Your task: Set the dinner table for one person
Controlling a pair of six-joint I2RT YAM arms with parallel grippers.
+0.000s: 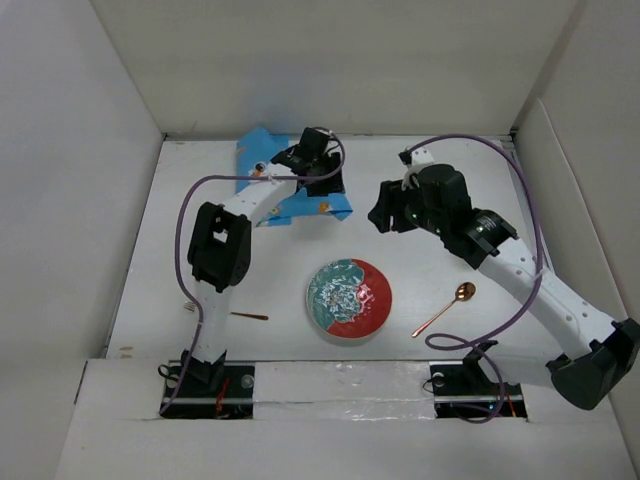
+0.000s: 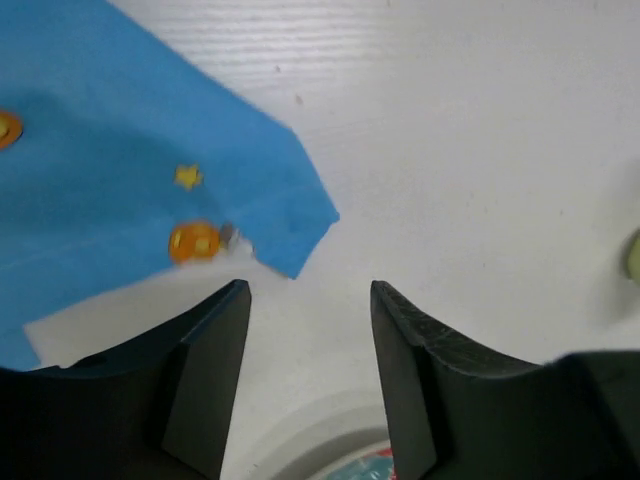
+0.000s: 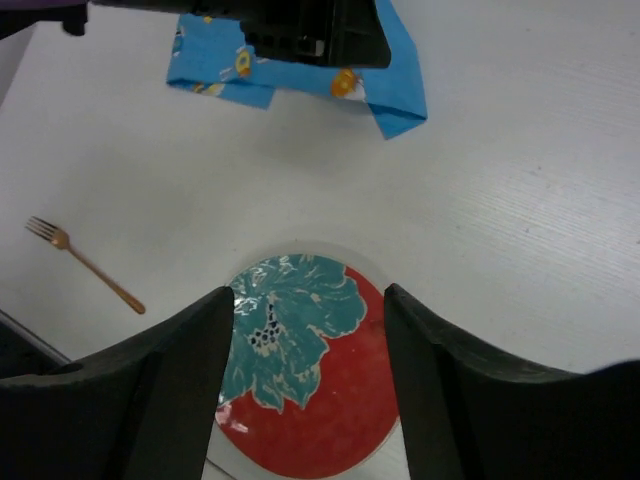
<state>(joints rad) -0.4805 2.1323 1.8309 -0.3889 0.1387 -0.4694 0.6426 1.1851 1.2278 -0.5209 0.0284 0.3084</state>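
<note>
The white dinner table (image 1: pixel 300 250) carries a round plate (image 1: pixel 349 298) with a red and teal flower pattern at its middle front. A copper spoon (image 1: pixel 445 308) lies to the right of the plate, and a copper fork (image 1: pixel 235 313) lies to its left. A blue printed placemat (image 1: pixel 290 185) lies rumpled and partly folded at the back. My left gripper (image 1: pixel 315 160) hovers over the placemat's right part. In the left wrist view this gripper (image 2: pixel 310 290) is open and empty, just off the placemat (image 2: pixel 130 180) corner. My right gripper (image 3: pixel 310 295) is open above the bare table, behind and to the right of the plate (image 3: pixel 305 370).
White walls (image 1: pixel 80 150) enclose the table on the left, back and right. Purple cables (image 1: pixel 520 200) loop beside both arms. The right wrist view also shows the fork (image 3: pixel 85 265) and the placemat (image 3: pixel 400 90). A small pale thing (image 2: pixel 632 255) sits at the left wrist view's right edge.
</note>
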